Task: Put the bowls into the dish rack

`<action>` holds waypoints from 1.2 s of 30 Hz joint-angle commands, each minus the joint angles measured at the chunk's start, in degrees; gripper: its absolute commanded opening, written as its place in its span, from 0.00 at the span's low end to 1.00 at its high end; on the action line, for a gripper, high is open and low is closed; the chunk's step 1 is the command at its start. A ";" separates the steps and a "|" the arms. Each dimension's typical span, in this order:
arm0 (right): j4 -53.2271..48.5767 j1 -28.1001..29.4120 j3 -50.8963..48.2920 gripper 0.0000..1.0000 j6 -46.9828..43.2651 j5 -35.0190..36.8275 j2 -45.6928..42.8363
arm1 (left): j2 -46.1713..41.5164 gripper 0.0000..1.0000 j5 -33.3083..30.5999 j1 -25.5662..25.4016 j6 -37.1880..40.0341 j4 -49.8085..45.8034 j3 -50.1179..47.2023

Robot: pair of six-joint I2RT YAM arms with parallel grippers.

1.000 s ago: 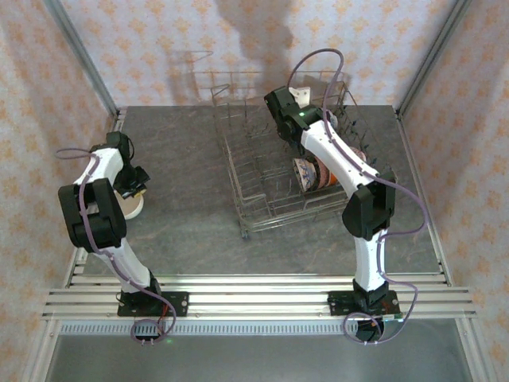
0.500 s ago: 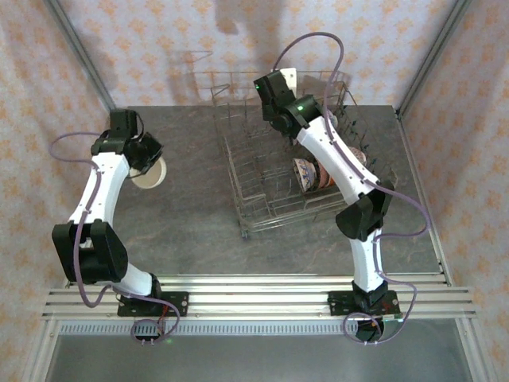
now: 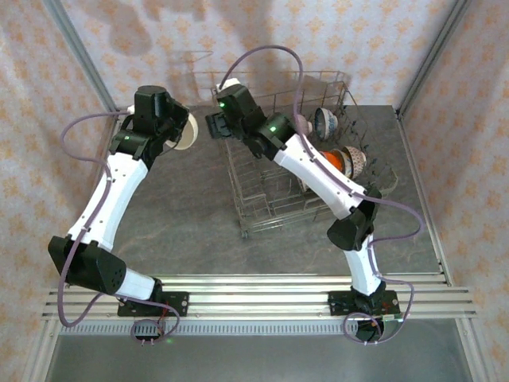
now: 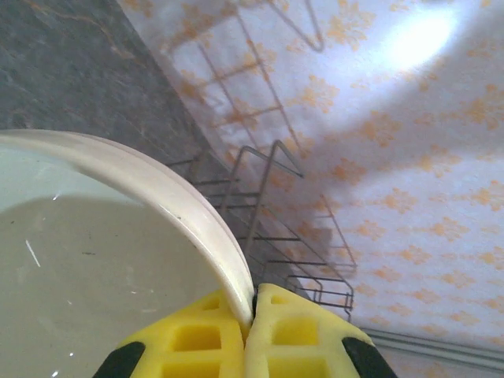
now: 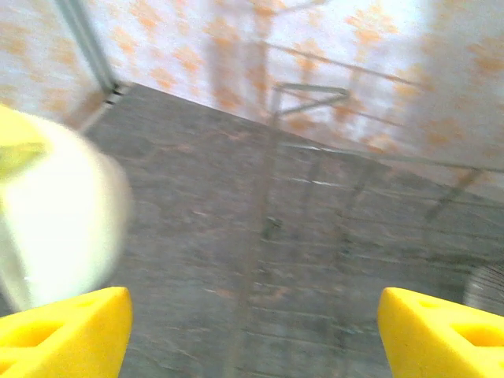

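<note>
My left gripper (image 3: pixel 176 127) is raised near the back of the table, left of the dish rack (image 3: pixel 274 171). Its yellow pads (image 4: pixel 283 331) are shut on the rim of a plain white bowl (image 4: pixel 94 260), which sits at the gripper's tip (image 3: pixel 188 132) in the top view. My right gripper (image 3: pixel 210 126) reaches over the rack's back left corner and faces that bowl a short gap away. It is open (image 5: pixel 252 335), and the blurred white bowl (image 5: pixel 59 213) lies just left of its fingers. In the rack stand a blue-and-white bowl (image 3: pixel 326 121), an orange bowl (image 3: pixel 337 159) and a brown-patterned bowl (image 3: pixel 359 162).
The grey wire rack's tall gridded sides (image 4: pixel 268 205) rise close behind the held bowl. Papered walls with metal corner posts (image 3: pixel 79 56) close in the grey table (image 3: pixel 183 215). The right arm's links span the rack diagonally.
The left arm swung from the table's left side up and back toward the rack, carrying the white bowl. The right gripper moved left out over the rack's corner toward it.
</note>
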 commanded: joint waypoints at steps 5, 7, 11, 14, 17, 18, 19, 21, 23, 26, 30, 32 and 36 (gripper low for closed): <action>8.27 2.22 -0.43 0.78 1.04 -1.14 1.57 | -0.87 0.00 -5.71 -1.47 -2.43 4.05 6.48; 8.46 2.27 -0.43 0.78 1.97 -0.48 2.05 | -1.15 0.00 -5.88 -1.63 -2.57 3.69 7.00; 10.35 2.73 -1.18 0.77 2.68 -0.89 2.52 | -1.31 0.00 -5.98 -1.91 -2.68 3.46 7.83; 11.78 3.03 -1.21 0.76 3.82 0.78 3.37 | -1.05 0.00 -6.29 -2.32 -2.75 3.20 8.10; 12.90 3.44 -1.12 0.74 5.37 3.29 4.27 | -0.82 0.00 -6.68 -2.84 -3.19 3.23 8.06; 12.99 3.62 -0.78 0.73 5.67 4.91 4.76 | -0.71 0.00 -6.79 -3.04 -3.35 3.40 8.08; 13.11 3.83 -0.46 0.72 5.99 6.84 5.18 | -0.74 0.00 -6.93 -3.27 -3.44 3.51 8.18; 13.46 4.08 -0.30 0.69 6.98 10.03 5.74 | -0.56 0.00 -7.18 -3.57 -3.67 3.57 8.28; 14.45 4.49 -0.67 0.66 7.87 12.71 5.93 | -0.30 0.00 -7.27 -3.94 -3.96 3.69 8.36; 17.03 5.33 -2.54 0.61 8.46 17.51 5.78 | 0.25 0.00 -7.18 -4.48 -4.59 3.87 8.11; 19.94 6.45 -4.17 0.50 8.66 25.04 5.30 | 0.34 0.00 -7.52 -4.77 -4.87 3.71 7.49; 19.79 6.45 -3.69 0.45 9.22 27.36 5.63 | 0.20 0.00 -7.61 -4.79 -4.88 3.84 7.18; 16.07 6.52 -0.35 0.34 11.19 32.65 7.50 | 0.27 0.00 -6.97 -4.85 -5.13 4.54 7.13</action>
